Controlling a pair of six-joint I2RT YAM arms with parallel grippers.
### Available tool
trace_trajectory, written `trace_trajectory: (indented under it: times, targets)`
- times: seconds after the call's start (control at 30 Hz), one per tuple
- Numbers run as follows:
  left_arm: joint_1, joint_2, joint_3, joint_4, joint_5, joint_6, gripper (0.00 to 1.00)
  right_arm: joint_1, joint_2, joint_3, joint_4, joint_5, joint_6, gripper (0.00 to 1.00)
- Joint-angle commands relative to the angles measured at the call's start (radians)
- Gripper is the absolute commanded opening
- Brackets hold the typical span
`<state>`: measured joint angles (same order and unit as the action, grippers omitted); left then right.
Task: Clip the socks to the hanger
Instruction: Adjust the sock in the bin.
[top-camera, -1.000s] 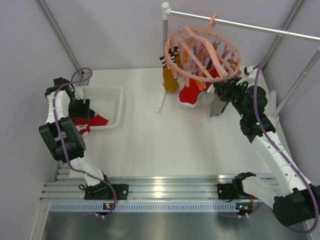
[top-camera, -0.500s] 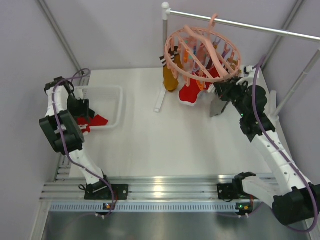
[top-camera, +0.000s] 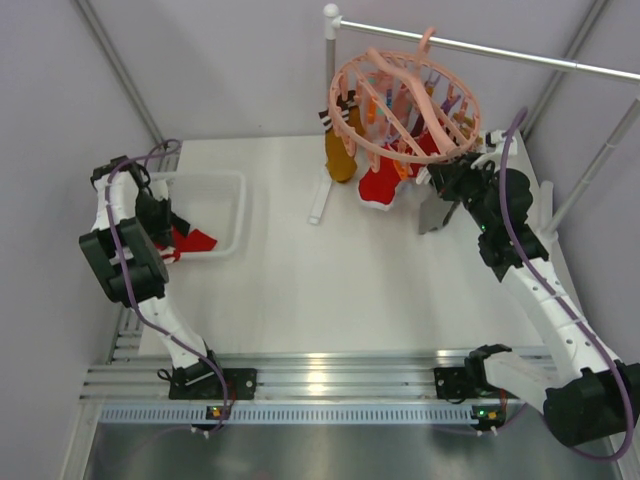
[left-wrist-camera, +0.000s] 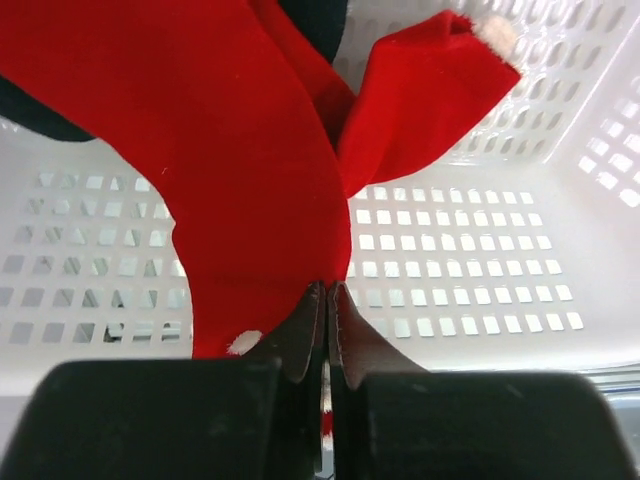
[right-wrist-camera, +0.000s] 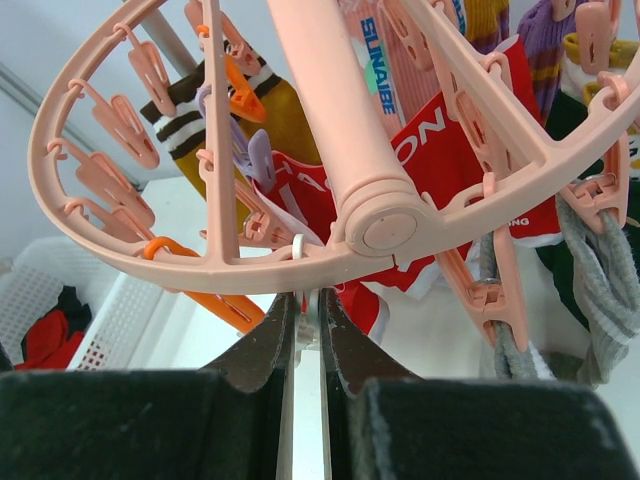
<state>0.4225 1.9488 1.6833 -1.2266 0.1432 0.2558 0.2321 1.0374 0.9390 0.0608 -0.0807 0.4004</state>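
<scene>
The salmon-pink hanger (top-camera: 350, 132) hangs by its hook from a rail at the back right, with several socks clipped under it. My right gripper (top-camera: 438, 182) sits at its near rim. In the right wrist view that gripper (right-wrist-camera: 310, 305) is shut on a small white clip (right-wrist-camera: 314, 322) just below the ring (right-wrist-camera: 200, 265). My left gripper (top-camera: 163, 222) reaches into the white basket at the left. In the left wrist view it (left-wrist-camera: 328, 292) is shut on the edge of a red sock (left-wrist-camera: 240, 160). Black sock fabric (left-wrist-camera: 310, 15) lies behind the red one.
The white mesh basket (top-camera: 226, 178) stands at the table's left edge with red and black socks (top-camera: 195, 240) inside. A metal rail (top-camera: 500, 52) on a white upright (top-camera: 329, 100) carries the hanger. A grey sock (top-camera: 434, 216) dangles beside the right arm.
My left gripper has gone from open to shut on the red sock in the basket, shifting slightly. The right arm and the hanger have stayed put.
</scene>
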Motion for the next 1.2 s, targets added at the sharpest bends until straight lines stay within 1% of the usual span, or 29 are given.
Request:
trace_trajectory:
  times: [0.0,0.03,0.07,0.13,0.17,0.2,0.23,0.27,0.3,0.33,0.43,0.5,0.57,0.6,0.63,0.67,0.7,0.73,0.8,0.83,0.87,0.93,0.97,1.0,1.03,1.07,1.1,1.13,1.17]
  targets:
    - [-0.004,-0.019,0.042,-0.008,0.065,-0.047,0.0,-0.013,0.009,0.043,0.011,-0.002,-0.018,0.0]
    - [-0.004,-0.028,0.053,-0.005,0.12,-0.059,0.0,-0.013,0.009,0.04,0.011,-0.001,-0.018,0.0]
    - [-0.004,-0.036,0.074,0.001,0.142,-0.078,0.0,-0.013,0.012,0.04,0.011,-0.002,-0.018,0.0]
    - [-0.004,-0.053,0.093,0.045,0.221,-0.173,0.0,-0.013,0.013,0.04,0.01,-0.005,-0.018,0.0]
    - [-0.004,-0.074,0.093,0.071,0.236,-0.217,0.0,-0.013,0.015,0.043,0.01,-0.005,-0.018,0.0]
    - [-0.005,-0.088,0.087,0.105,0.245,-0.327,0.0,-0.013,0.016,0.043,0.01,-0.005,-0.018,0.0]
    - [-0.007,-0.099,0.081,0.165,0.257,-0.376,0.0,-0.013,0.018,0.041,0.01,-0.004,-0.018,0.0]
    - [-0.01,-0.122,0.061,0.202,0.246,-0.427,0.0,-0.013,0.019,0.043,0.01,-0.005,-0.02,0.0]
    - [-0.016,-0.132,0.05,0.234,0.231,-0.522,0.0,-0.013,0.019,0.044,0.008,-0.005,-0.02,0.0]
    - [-0.031,-0.148,0.036,0.299,0.208,-0.567,0.0,-0.013,0.019,0.044,0.008,-0.005,-0.021,0.0]
    - [-0.063,-0.146,-0.014,0.372,0.127,-0.714,0.0,-0.013,0.023,0.044,0.01,-0.005,-0.021,0.0]
    - [-0.085,-0.139,-0.039,0.415,0.108,-0.81,0.0,-0.013,0.024,0.046,0.008,-0.004,-0.021,0.0]
    - [-0.106,-0.117,-0.056,0.465,0.063,-0.886,0.0,-0.014,0.024,0.043,0.01,-0.004,-0.025,0.0]
    - [-0.135,-0.1,-0.062,0.502,0.046,-0.908,0.0,-0.011,0.026,0.043,0.008,-0.001,-0.025,0.0]
    - [-0.146,-0.094,-0.069,0.503,0.038,-0.923,0.0,-0.013,0.026,0.041,0.01,-0.001,-0.025,0.0]
    - [-0.159,-0.088,-0.077,0.56,0.024,-0.96,0.0,-0.013,0.026,0.04,0.008,-0.001,-0.025,0.0]
    - [-0.177,-0.085,-0.089,0.594,-0.009,-0.975,0.06,-0.013,0.027,0.04,0.01,-0.001,-0.023,0.0]
    - [-0.182,-0.08,-0.121,0.643,-0.007,-0.981,0.2,-0.013,0.029,0.04,0.01,-0.001,-0.021,0.0]
    - [-0.188,-0.079,-0.14,0.737,0.031,-1.003,0.53,-0.011,0.03,0.044,0.01,-0.001,-0.02,0.0]
    - [-0.188,-0.082,-0.151,0.759,0.048,-1.001,0.64,-0.013,0.032,0.047,0.008,-0.001,-0.021,0.0]
    - [-0.186,-0.091,-0.154,0.774,0.058,-0.989,0.65,-0.013,0.032,0.049,0.007,0.001,-0.021,0.0]
    - [-0.186,-0.138,-0.184,0.86,0.093,-0.887,0.65,-0.011,0.032,0.055,0.001,-0.001,-0.029,0.0]
    - [-0.185,-0.154,-0.189,0.887,0.116,-0.76,0.65,-0.013,0.032,0.057,-0.001,-0.002,-0.031,0.0]
    - [-0.179,-0.169,-0.192,0.926,0.154,-0.677,0.66,-0.013,0.032,0.058,-0.001,-0.004,-0.032,0.0]
    - [-0.173,-0.189,-0.182,0.931,0.276,-0.593,0.67,-0.013,0.032,0.058,-0.001,-0.007,-0.034,0.0]
    - [-0.163,-0.195,-0.171,0.929,0.353,-0.405,0.72,-0.013,0.03,0.06,-0.003,-0.008,-0.034,0.0]
    - [-0.142,-0.198,-0.159,0.917,0.439,-0.301,0.78,-0.013,0.032,0.058,-0.003,-0.011,-0.035,0.0]
    - [-0.136,-0.197,-0.134,0.865,0.493,-0.195,0.8,-0.014,0.032,0.058,-0.003,-0.013,-0.035,0.0]
    - [-0.131,-0.191,-0.111,0.824,0.556,0.017,0.82,-0.013,0.033,0.06,-0.003,-0.017,-0.035,0.0]
